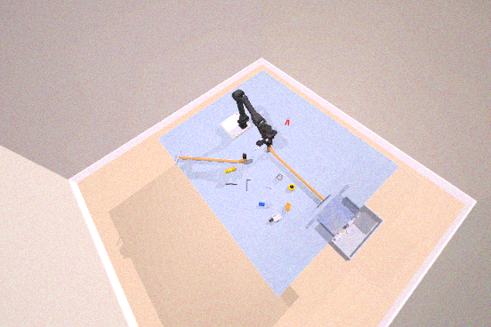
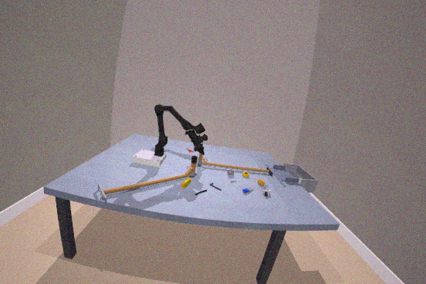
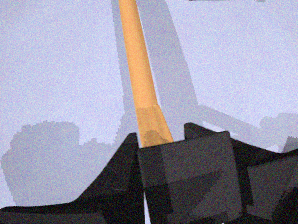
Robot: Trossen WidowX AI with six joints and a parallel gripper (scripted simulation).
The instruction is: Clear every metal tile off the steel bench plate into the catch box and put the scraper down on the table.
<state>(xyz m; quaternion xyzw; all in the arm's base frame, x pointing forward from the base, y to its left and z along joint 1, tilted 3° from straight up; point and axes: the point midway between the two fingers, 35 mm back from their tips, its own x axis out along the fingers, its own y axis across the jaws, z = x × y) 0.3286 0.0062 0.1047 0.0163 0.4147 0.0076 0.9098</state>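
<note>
My gripper (image 1: 269, 146) (image 2: 200, 153) (image 3: 161, 135) is shut on the upright grip end of the long scraper (image 1: 295, 173) (image 2: 235, 167) (image 3: 137, 60). The scraper's wooden shaft runs low toward the steel bench plate (image 1: 335, 217). Its dark head (image 2: 270, 171) is at the plate's near edge; whether it touches is unclear. The grey catch box (image 1: 366, 240) (image 2: 309, 185) stands at the far end. Several small pale and orange pieces (image 1: 342, 231) show in or by the box. I cannot tell whether any tiles lie on the plate; part of it is in shadow.
A second wooden-handled tool (image 1: 209, 159) (image 2: 147, 184) lies at the left. A yellow object (image 1: 230, 171) (image 2: 186, 183), a hex key (image 1: 247, 185), a yellow ring (image 1: 292, 187) (image 2: 245, 174), a blue piece (image 1: 261, 204) and an orange piece (image 1: 288, 206) lie beside the scraper's path. A red item (image 1: 287, 122) lies behind.
</note>
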